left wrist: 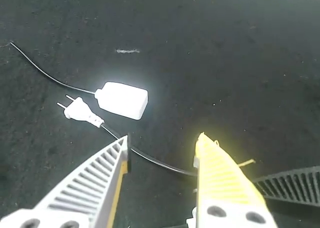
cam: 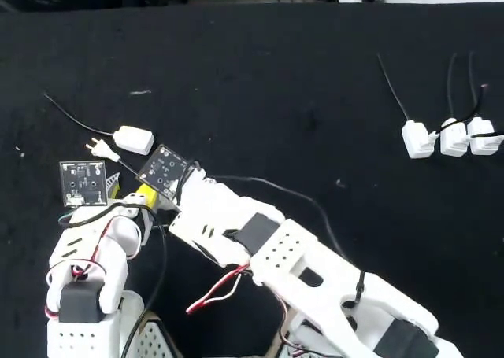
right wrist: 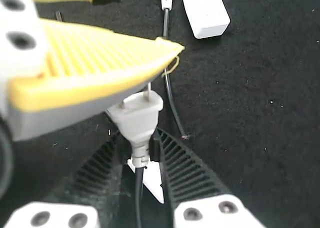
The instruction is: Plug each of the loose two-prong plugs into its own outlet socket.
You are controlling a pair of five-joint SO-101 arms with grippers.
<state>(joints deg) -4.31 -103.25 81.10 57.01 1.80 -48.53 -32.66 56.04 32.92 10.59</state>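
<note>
From high, my right arm (cam: 260, 240) lies across the bench (cam: 276, 83) with its tip by its tilted camera board. A second camera board sits at the end of my left arm (cam: 87, 263), and a loose plug (cam: 101, 147) lies beside an adapter (cam: 134, 140). My left wrist shows my left jaws wide and empty, with that loose plug (left wrist: 80, 112) and adapter (left wrist: 122, 100) on the bench beyond them. My right wrist shows my right jaws narrow, clamped on the held plug (right wrist: 135, 115), prongs pointing forward. I judge insertion is the step in hand: next I must line both prongs up with a socket's slots and push straight. I can read no writing anywhere.
</note>
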